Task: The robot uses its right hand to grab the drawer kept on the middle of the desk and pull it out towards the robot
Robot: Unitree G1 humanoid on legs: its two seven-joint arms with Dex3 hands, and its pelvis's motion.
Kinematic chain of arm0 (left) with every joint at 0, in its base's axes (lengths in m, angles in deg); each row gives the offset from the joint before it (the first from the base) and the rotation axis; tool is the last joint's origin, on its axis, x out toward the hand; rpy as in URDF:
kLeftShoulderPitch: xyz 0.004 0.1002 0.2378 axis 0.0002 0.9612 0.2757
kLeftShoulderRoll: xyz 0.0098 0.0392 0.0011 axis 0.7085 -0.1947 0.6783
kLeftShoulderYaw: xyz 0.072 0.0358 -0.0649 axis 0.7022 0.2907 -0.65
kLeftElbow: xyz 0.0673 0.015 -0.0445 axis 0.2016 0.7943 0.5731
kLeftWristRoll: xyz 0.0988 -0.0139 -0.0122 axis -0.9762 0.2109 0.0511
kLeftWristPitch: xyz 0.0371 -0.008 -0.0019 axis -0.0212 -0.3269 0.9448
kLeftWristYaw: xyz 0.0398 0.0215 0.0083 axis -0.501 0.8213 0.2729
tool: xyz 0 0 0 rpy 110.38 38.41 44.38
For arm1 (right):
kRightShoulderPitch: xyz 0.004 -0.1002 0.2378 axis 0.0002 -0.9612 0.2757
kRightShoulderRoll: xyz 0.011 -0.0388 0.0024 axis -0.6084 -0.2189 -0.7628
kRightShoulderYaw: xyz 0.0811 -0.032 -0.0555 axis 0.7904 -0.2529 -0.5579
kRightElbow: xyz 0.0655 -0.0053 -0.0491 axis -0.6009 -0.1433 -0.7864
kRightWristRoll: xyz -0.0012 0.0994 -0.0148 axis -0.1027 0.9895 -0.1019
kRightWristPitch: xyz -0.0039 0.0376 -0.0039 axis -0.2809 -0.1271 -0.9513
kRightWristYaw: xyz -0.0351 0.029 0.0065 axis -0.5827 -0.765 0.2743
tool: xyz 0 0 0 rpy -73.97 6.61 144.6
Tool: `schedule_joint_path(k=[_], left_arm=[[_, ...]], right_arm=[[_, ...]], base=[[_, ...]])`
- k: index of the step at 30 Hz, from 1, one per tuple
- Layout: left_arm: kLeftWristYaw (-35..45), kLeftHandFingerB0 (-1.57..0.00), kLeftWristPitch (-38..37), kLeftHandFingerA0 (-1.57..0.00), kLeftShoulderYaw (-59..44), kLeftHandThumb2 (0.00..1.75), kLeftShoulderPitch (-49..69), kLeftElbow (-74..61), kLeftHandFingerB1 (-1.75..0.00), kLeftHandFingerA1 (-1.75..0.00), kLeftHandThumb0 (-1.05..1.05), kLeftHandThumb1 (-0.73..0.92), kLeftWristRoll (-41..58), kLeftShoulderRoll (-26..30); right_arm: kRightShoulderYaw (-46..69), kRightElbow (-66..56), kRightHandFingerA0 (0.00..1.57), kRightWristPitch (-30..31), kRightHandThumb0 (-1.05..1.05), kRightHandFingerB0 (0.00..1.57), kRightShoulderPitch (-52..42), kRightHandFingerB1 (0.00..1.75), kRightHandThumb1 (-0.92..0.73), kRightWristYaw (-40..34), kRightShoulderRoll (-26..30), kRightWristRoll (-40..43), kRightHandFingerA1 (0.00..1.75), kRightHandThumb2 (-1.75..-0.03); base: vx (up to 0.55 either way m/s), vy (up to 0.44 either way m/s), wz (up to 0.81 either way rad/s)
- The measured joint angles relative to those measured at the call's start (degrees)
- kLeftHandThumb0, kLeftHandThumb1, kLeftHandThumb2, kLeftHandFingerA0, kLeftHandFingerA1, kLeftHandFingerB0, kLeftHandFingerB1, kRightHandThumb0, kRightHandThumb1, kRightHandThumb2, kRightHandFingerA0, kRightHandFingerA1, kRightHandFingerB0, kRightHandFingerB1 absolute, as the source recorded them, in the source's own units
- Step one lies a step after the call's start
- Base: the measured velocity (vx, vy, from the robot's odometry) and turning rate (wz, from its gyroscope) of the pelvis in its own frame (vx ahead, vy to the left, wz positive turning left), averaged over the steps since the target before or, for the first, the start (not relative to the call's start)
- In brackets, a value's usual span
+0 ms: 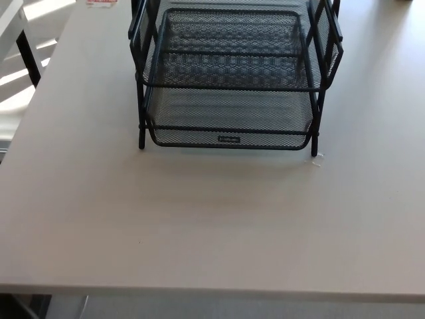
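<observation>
Black wire-mesh drawer (230, 136) sits in its stacked frame (141, 113).

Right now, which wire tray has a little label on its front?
The bottom tray: a small label sits on its front edge. The upper tray has none.

Bare desk (212, 226) fills the lower frame, open to approach; only the mesh drawer rack (230, 76) blocks the upper centre.
</observation>
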Motion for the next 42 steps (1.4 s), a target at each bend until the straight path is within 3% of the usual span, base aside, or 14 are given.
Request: schedule_joint_path(k=[5,8,9,14,15,17,21,22,25,26,27,28,30,42], left_arm=[[0.11,-0.61,-0.01,-0.58,-0.07,0.60,0.21,-0.03,-0.60,-0.83,-0.34,0.69,-0.07,0.00],[0.21,-0.60,0.00,-0.59,-0.10,0.60,0.16,-0.38,-0.57,-0.81,-0.30,0.68,0.00,-0.01],[0.22,-0.60,0.00,-0.60,-0.07,0.60,0.18,-0.31,-0.58,-0.83,-0.31,0.68,0.00,-0.01],[0.22,-0.59,0.00,-0.60,-0.07,0.60,0.15,0.01,-0.56,-0.82,-0.32,0.68,0.01,-0.01],[0.23,-0.59,0.00,-0.60,-0.14,0.60,0.17,0.02,-0.56,-0.82,-0.32,0.68,0.02,-0.01],[0.22,-0.58,0.00,-0.60,-0.46,0.60,0.29,-0.21,-0.57,-0.84,-0.32,0.68,0.06,-0.01],[0.26,-0.58,-0.03,-0.60,-1.20,0.60,0.85,-0.47,-0.60,-0.86,-0.32,0.68,0.08,-0.01],[0.26,-0.59,-0.05,-0.60,-1.26,0.60,0.85,-0.28,-0.60,-0.87,-0.32,0.68,0.08,-0.01],[0.27,-0.60,-0.09,-0.61,-1.47,0.59,0.83,0.08,-0.62,-0.88,-0.33,0.69,0.07,-0.01],[0.27,-0.61,-0.15,-0.60,-1.55,0.60,0.86,0.12,-0.63,-0.88,-0.31,0.69,0.07,-0.01],[0.27,-0.59,-0.30,-0.58,-1.71,0.60,0.93,0.11,-0.63,-0.87,-0.32,0.69,0.08,-0.01],[0.27,-0.60,-0.36,-0.59,-1.81,0.59,0.97,0.06,-0.63,-0.89,-0.34,0.70,0.09,-0.01],[0.27,-0.60,-0.39,-0.60,-2.22,0.59,1.18,-0.45,-0.63,-0.89,-0.33,0.69,0.11,-0.02],[0.26,-0.59,-0.39,-0.59,-3.02,0.60,2.23,-1.67,-0.64,-0.90,-0.32,0.71,0.00,-0.23]], right_arm=[[0.00,0.00,0.16,0.09,-0.87,0.07,0.08,0.37,-0.92,0.00,0.01,-0.56,0.52,-0.94],[1.72,-2.47,0.52,-1.18,-0.59,0.26,-3.46,0.32,-0.58,1.42,0.57,0.52,0.49,-0.58],[2.48,-2.40,0.25,-2.13,-0.67,0.16,-4.65,0.43,-0.49,2.24,0.89,1.22,0.54,-0.84],[6.84,-2.63,0.13,-5.51,-0.81,0.21,-10.11,0.31,-0.62,6.34,2.93,4.52,0.41,-0.60],[7.81,-2.64,0.04,-6.05,-0.39,0.00,-10.82,0.49,-0.32,7.19,3.36,5.26,0.54,-0.95],[9.91,-1.98,0.19,-6.84,-0.80,0.23,-11.26,0.33,-0.65,8.83,3.94,6.68,0.43,-0.61],[12.63,-1.36,0.30,-8.51,-0.89,0.19,-11.89,0.42,-0.58,11.20,5.41,8.65,0.61,-0.92],[13.30,-1.64,0.27,-8.75,-0.80,0.22,-12.24,0.30,-0.67,11.33,5.85,8.88,0.51,-0.61],[15.33,-3.20,0.21,-8.62,-0.81,0.20,-12.75,0.30,-0.69,11.82,6.95,9.62,0.51,-0.61],[16.02,-4.34,0.25,-8.31,-0.83,0.14,-13.16,0.42,-0.55,12.08,7.30,9.85,0.57,-0.94],[16.62,-5.60,0.34,-7.92,-0.83,0.19,-13.55,0.29,-0.69,12.30,7.83,10.07,0.51,-0.62],[16.90,-6.27,0.30,-7.64,-0.83,0.10,-13.71,0.40,-0.56,12.35,8.10,10.13,0.57,-0.94],[18.54,-5.73,0.45,-6.87,-0.86,0.19,-12.68,0.28,-0.74,12.53,8.89,10.53,0.50,-0.63],[25.98,-10.74,0.51,-1.83,-0.82,0.20,-12.68,0.30,-0.71,11.38,12.63,10.72,0.67,-0.62]], base=[[0.00,0.000,0.00],[0.00,0.000,0.00],[0.00,0.000,0.00],[0.00,0.000,0.00],[0.00,0.000,0.00],[0.00,0.000,0.00],[0.00,0.000,0.00],[0.00,0.000,0.00],[0.00,0.000,0.00],[0.00,0.000,0.00],[0.00,0.000,0.00],[0.00,0.000,0.00],[0.00,0.000,0.00],[0.00,0.000,0.00]])
